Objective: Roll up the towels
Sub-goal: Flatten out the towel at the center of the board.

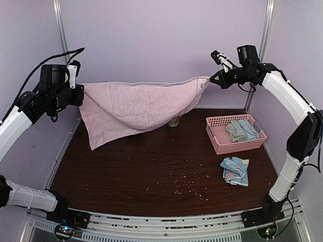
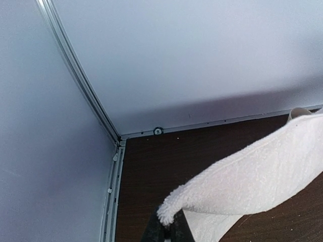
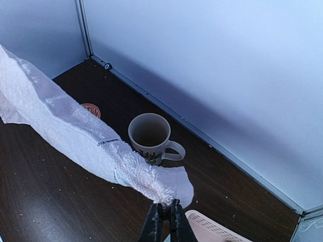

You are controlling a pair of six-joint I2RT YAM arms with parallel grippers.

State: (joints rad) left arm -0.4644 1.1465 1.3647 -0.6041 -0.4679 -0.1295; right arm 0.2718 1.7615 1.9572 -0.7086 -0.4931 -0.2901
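Observation:
A large pale pink towel [image 1: 136, 108] hangs stretched in the air above the back of the table, held by two corners. My left gripper [image 1: 81, 91] is shut on its left corner [image 2: 169, 214], seen at the bottom of the left wrist view. My right gripper [image 1: 211, 79] is shut on the right corner [image 3: 174, 189]. The cloth sags in the middle and a loose corner droops at the left [image 1: 96, 141]. A light blue towel with pink-white patches [image 1: 235, 171] lies on the table at the right. More folded towels [image 1: 241, 130], sage green and pale blue, lie in the basket.
A pink lattice basket [image 1: 219, 143] stands at the right back. A mug [image 3: 150, 136] stands near the back wall under the towel, with a small round red-topped thing [image 3: 91, 109] beside it. Crumbs [image 1: 189, 182] dot the dark wooden table [image 1: 126, 176].

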